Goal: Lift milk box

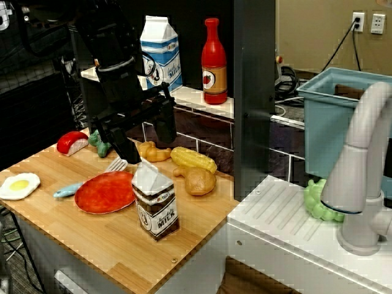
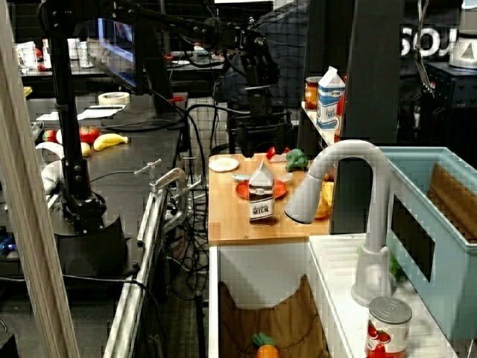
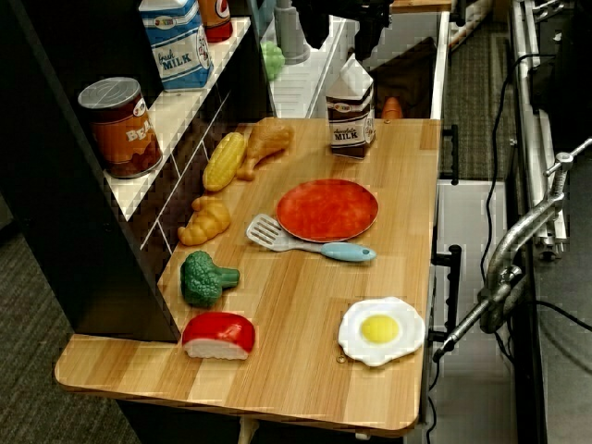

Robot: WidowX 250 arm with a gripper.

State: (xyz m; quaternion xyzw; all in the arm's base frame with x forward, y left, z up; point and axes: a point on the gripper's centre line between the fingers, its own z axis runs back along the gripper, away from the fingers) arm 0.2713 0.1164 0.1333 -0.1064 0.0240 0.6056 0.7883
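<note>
Milk box (image 1: 155,203) upright on the wooden bench (image 1: 116,245), near the sink-side edge, just beside the red plate (image 1: 105,192); chicken leg (image 1: 197,180) and corn (image 1: 193,159) sit close behind it toward the shelf, front side clear out to the bench edge. Gripper (image 1: 144,136) hangs directly above the box, fingers (image 1: 164,125) spread and pinching nothing, not touching the box.

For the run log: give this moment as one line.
small brown gable-top milk box: upright on wooden table, ungrasped | black gripper: open, above milk box
</note>
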